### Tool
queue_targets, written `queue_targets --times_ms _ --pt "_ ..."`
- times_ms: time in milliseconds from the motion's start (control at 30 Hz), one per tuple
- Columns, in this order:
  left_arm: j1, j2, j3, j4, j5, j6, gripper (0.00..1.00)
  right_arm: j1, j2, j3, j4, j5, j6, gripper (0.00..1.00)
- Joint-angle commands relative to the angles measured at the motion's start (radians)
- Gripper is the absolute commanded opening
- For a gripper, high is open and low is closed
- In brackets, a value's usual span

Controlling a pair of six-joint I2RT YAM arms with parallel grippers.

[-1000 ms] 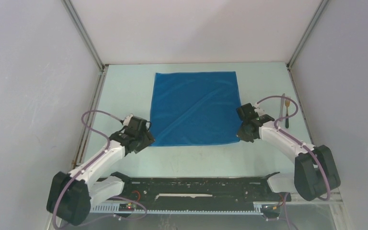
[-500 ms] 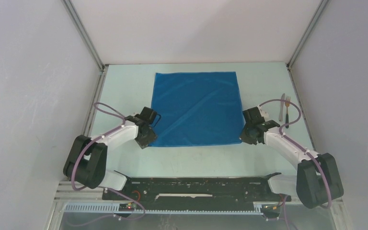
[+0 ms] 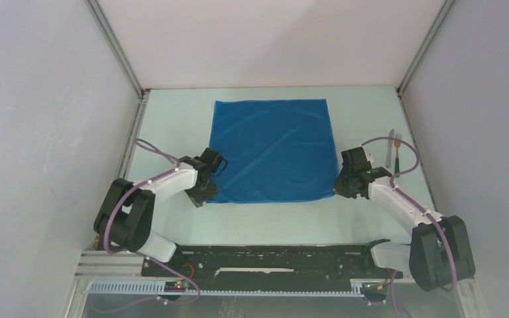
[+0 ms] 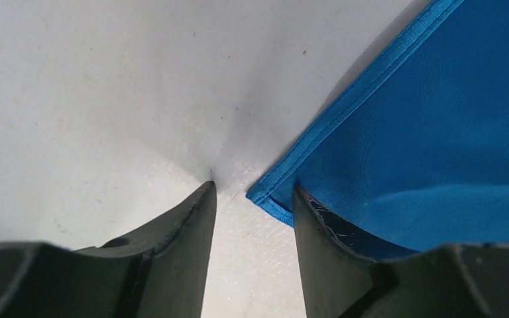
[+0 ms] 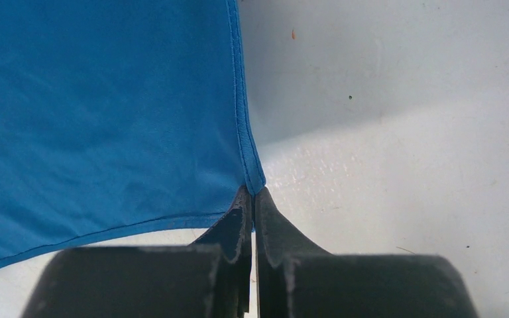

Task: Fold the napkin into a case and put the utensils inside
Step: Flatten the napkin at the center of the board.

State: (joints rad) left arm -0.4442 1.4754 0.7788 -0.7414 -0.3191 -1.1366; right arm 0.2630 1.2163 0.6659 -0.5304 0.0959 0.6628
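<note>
Pale, perhaps lightly scuffed table between grey walls, napkin flat.

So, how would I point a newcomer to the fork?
Find the bright blue square cloth napkin. Right of it, two thin utensils lie side by side; the small fork is the one farther from the cloth, showing tines at its far end.
</note>
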Motion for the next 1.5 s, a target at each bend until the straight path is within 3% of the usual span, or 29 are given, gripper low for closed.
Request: queue_targets --times_ms 0,333,400,433,467,500,833,1000,1233,1467 --pt "-0.006 0.100 0.022 -0.030 -0.001 -0.053 0.52 -0.007 -0.028 -0.002 0.021 -0.008 -0.017 0.00" --pt "-0.004 0.057 -0.082 0.149 0.055 -0.125 0.35 -0.010 -0.052 -0.005 0.007 -0.006 -0.023 0.00" --pt "0.003 0.043 -0.105 0.183 0.056 -0.136 0.27 -0.010 -0.056 -0.011 0.010 -0.008 -0.020 0.00" --pt "0.007 0.037 -0.111 0.192 0.057 -0.143 0.12 -0.009 -0.058 -0.013 0.010 -0.010 -0.021 0.00" --pt "0.010 0.033 -0.114 0.191 0.058 -0.154 0.04 -0.008 -0.060 -0.017 0.011 -0.009 -0.022 0.00" --pt "0.013 0.028 -0.115 0.191 0.057 -0.157 0.02 -0.008 -0.061 -0.018 0.011 -0.008 -0.022 0.00" --pt "0.006 -0.148 -0.105 0.104 -0.037 -0.081 0.00 0.002 -0.078 -0.018 0.016 -0.024 -0.046 0.00" --pt "-0.011 -0.416 -0.046 0.006 -0.087 0.005 0.00 -0.003 -0.231 -0.003 0.013 -0.076 -0.091 0.00" --pt "-0.020 -0.774 0.177 -0.059 -0.143 0.241 0.00 -0.002 -0.544 0.136 -0.029 -0.154 -0.162 0.00" --pt "-0.027 -0.926 0.466 -0.025 -0.032 0.402 0.00 0.031 -0.736 0.416 -0.047 -0.247 -0.238 0.00"
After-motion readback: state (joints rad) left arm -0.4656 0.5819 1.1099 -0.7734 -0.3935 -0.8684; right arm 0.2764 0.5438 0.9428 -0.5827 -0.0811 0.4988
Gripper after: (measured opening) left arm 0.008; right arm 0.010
